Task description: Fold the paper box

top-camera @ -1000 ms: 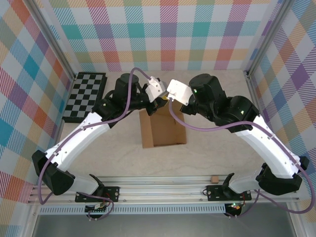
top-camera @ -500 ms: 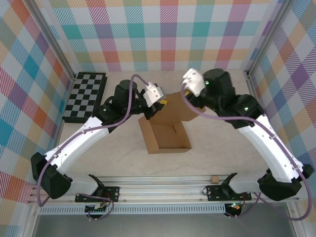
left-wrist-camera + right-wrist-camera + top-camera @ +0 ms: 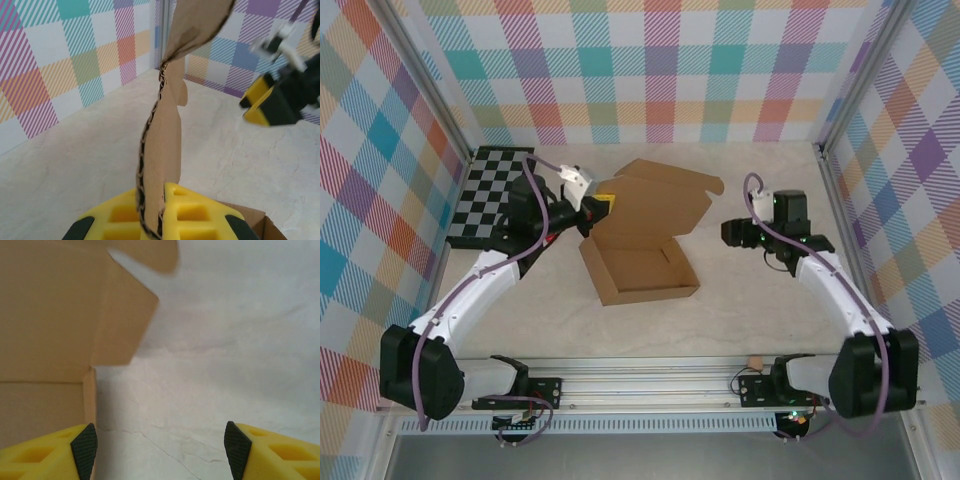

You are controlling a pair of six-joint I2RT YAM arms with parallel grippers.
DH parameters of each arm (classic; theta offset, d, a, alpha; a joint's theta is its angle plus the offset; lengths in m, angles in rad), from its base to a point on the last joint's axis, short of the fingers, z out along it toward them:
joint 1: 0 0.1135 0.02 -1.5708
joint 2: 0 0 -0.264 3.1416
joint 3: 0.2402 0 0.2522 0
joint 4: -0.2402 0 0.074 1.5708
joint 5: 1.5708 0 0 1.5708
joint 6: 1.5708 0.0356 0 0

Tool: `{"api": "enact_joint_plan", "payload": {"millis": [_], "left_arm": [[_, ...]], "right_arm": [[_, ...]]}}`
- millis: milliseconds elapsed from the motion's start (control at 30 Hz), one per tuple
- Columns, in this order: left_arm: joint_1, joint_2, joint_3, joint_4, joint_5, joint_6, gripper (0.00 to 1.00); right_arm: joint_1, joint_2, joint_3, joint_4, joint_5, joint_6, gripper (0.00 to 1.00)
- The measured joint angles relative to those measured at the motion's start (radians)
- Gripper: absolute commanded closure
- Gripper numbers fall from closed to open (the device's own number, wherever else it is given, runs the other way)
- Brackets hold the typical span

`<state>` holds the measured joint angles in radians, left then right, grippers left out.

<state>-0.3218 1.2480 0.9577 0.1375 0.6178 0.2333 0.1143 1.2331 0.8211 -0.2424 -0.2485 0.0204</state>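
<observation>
Matt brown corrugated-cardboard paper box; smooth, pale, faintly veined table.

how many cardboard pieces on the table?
2. Open brown cardboard box mid-table, flap in the left claw; tiny brown cardboard scrap by the near rail. More may be hidden.

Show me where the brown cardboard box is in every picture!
Top external: the plain brown cardboard paper box sits mid-table, its lid open at the far side.
Left wrist: the lid stands edge-on in the centre, pinched in the left gripper.
Right wrist: the paper box takes up the upper left.
Shared landmark: the pale marbled tabletop beneath it.
</observation>
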Motion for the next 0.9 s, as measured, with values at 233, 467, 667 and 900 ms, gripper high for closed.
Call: {"api": "enact_joint_plan", "payload": {"millis": [233, 467, 667, 900], "left_arm": [[0.091, 0.000, -0.077, 0.111, 0.210, -0.021, 1.00], [0.098, -0.004, -0.083, 0.217, 0.306, -0.086, 1.00], [0.098, -0.040, -0.069, 0.301, 0.306, -0.148, 1.00], [0.098, -0.058, -0.056, 0.315, 0.318, -0.159, 1.00]], "right_arm": [[-0.092, 0.120, -0.100, 0.327, -0.315, -0.098, 0.29], [-0.167, 0.162, -0.042, 0.380, -0.603, -0.242, 0.35], [-0.211, 0.145, -0.036, 0.355, -0.701, -0.308, 0.40], [-0.220, 0.133, 0.005, 0.297, -0.734, -0.356, 0.43]]}}
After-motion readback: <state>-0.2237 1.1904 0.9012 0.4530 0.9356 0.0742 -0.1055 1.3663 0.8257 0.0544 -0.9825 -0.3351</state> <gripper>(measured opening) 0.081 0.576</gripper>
